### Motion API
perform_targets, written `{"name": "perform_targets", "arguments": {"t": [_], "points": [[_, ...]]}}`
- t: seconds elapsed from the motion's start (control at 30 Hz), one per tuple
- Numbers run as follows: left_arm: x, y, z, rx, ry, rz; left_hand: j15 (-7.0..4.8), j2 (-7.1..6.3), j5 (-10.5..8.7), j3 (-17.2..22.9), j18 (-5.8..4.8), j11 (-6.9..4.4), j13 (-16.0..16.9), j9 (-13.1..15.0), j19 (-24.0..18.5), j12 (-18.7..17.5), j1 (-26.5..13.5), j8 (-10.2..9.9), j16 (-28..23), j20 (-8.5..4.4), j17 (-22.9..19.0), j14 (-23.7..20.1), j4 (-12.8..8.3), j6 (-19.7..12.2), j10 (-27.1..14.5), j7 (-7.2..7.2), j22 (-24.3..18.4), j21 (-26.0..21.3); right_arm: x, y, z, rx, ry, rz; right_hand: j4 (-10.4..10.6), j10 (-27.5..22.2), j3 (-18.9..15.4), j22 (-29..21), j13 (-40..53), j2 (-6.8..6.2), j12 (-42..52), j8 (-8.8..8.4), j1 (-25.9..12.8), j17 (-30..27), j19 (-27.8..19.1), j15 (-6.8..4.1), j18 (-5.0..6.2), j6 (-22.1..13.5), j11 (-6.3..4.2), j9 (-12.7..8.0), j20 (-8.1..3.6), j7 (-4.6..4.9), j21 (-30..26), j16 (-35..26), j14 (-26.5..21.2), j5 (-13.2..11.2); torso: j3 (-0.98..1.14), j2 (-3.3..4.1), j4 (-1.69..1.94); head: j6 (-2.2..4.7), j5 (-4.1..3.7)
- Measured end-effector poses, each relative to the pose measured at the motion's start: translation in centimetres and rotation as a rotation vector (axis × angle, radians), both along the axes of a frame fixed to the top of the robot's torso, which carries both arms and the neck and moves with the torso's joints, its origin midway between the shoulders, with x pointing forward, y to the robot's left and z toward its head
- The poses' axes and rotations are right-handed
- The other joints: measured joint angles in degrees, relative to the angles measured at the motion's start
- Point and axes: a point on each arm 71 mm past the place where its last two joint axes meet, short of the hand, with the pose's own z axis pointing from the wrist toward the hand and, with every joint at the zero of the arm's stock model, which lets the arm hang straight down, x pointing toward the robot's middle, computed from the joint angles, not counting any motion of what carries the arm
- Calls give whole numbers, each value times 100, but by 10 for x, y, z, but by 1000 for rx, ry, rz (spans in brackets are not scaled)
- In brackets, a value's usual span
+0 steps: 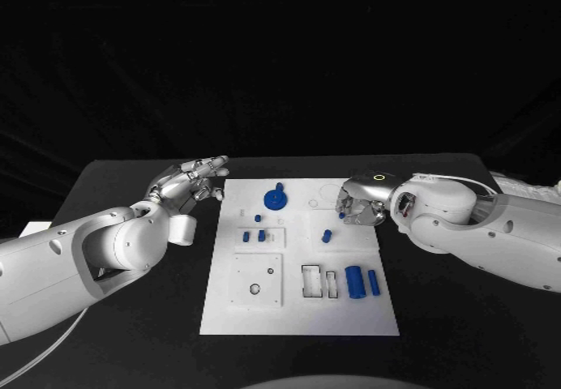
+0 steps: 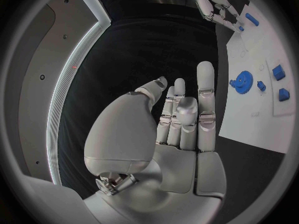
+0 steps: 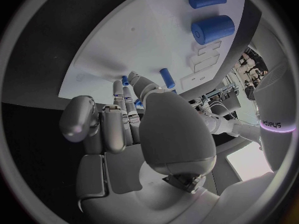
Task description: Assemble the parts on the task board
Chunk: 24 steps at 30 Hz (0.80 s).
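Your right hand (image 1: 362, 203) sits over the task board's (image 1: 299, 320) far right edge, fingers curled downward above the plate. In the right wrist view a small blue part (image 3: 125, 80) shows at the fingertips (image 3: 134, 77); whether it is pinched or only touched, you cannot tell from these pictures. Just short of those fingers lies a short blue peg (image 1: 327, 236), loose on the board, its long axis running roughly toward the robot and slightly askew. It lies on the near side of the right hand, toward the board's middle, so that hand is plainly the nearer 1.

Your left hand (image 1: 193, 180) hangs off the board's far left corner above the black tabletop (image 1: 117, 182), index finger straight and the others partly bent, holding nothing. The blue gear (image 1: 276, 198) lies between the 2 hands, nearer the left.

Near the robot, a thick blue cylinder (image 1: 354, 282) and a thinner blue rod (image 1: 373, 281) lie side by side, both with long axes running from near to far, well apart from either hand.

My judgement: the next move belongs to the right hand at the far edge.
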Motion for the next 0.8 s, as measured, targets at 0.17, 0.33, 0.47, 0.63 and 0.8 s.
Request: {"name": "perform_targets", "arguments": {"t": [0.17,0.33,0.47,0.63,0.8], "points": [[0,0,0,0,0,0,7,0,0,0,0,-2,0,0,0,0,0,0,0,0,-2,-7,0,0,-2,0,0,-8,1,2,-2,-2,5,1,-15,81,238,21,-86,0,-22,0,0,16,0,0,0,63,1,11,0,14,0,0,0,-78,2,1,1,-2,4],[0,0,0,1,0,0,20,0,0,0,0,-6,8,0,0,8,0,0,0,0,-17,-20,0,-1,-35,-1,-1,-21,2,3,-4,-6,9,0,-25,101,466,57,-168,0,-22,0,0,40,0,0,0,80,-2,11,0,1,0,29,0,-265,3,0,3,-7,10],[0,0,0,2,0,0,20,0,0,0,0,0,7,1,0,28,0,0,0,0,-22,-20,0,0,-41,-1,-6,-21,3,4,-6,-9,13,-2,-40,134,575,63,-208,0,-22,-1,0,46,0,0,0,111,-8,20,0,8,23,29,0,-321,4,-2,3,-9,16],[0,0,0,2,1,0,20,0,0,0,-1,0,14,1,0,28,0,0,0,0,-30,-20,0,0,-41,-1,-6,-21,5,5,-7,-13,17,-5,-55,144,591,62,-214,18,-18,0,-18,46,0,0,0,113,1,24,0,9,22,29,0,-321,3,-2,-1,-13,20],[0,0,0,3,1,0,20,0,0,-16,-1,0,15,-4,0,29,0,0,0,0,-33,-20,-16,-21,-82,19,-11,-21,6,6,-7,-14,16,-8,-48,154,630,69,-215,32,-29,0,-32,46,0,0,0,114,11,24,0,9,22,29,0,-347,4,-2,-1,-20,14]]}}
